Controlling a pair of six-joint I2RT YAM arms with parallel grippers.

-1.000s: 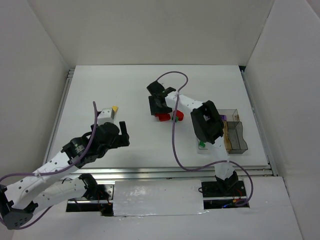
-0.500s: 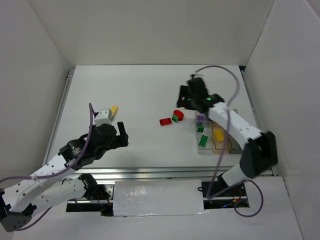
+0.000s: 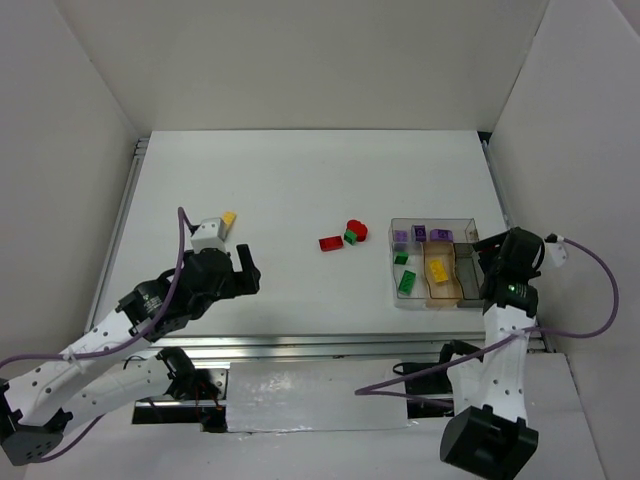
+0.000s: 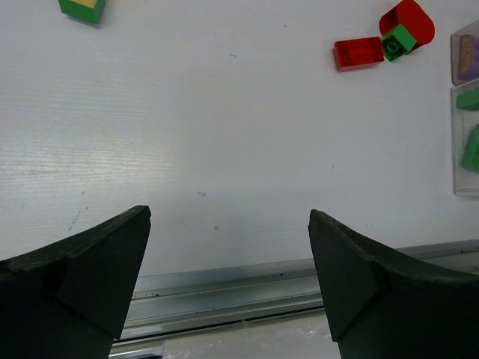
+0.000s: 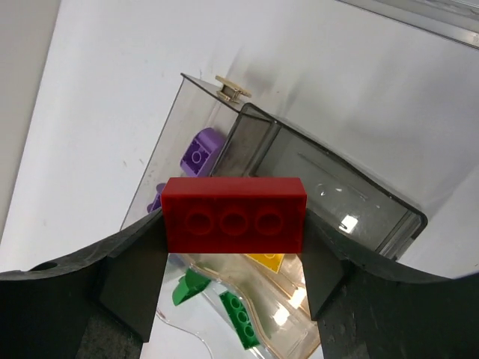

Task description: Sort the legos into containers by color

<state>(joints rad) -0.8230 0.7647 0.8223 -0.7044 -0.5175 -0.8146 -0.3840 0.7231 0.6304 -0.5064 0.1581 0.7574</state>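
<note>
My right gripper (image 3: 494,261) (image 5: 234,224) is shut on a red brick (image 5: 234,214) and holds it above the right end of the clear divided box (image 3: 432,221) (image 5: 169,142). The red brick is hidden in the top view. The box holds purple bricks (image 3: 419,234) (image 5: 198,149), green bricks (image 3: 406,281) (image 5: 239,318) and a yellow brick (image 3: 437,270) (image 5: 271,260). A flat red brick (image 3: 331,243) (image 4: 357,53), a small green brick (image 3: 351,237) (image 4: 397,41) and a rounded red brick (image 3: 357,228) (image 4: 410,19) lie on the table left of the box. My left gripper (image 3: 245,270) (image 4: 228,224) is open and empty.
A yellow brick (image 3: 229,217) lies at the table's left, beyond my left gripper; it shows on a green piece at the top edge of the left wrist view (image 4: 82,6). A metal rail (image 4: 284,288) runs along the table's near edge. White walls enclose the table.
My right arm has swung from the loose red bricks at the table's middle to the right end of the box, carrying a red brick. My left arm has barely moved.
</note>
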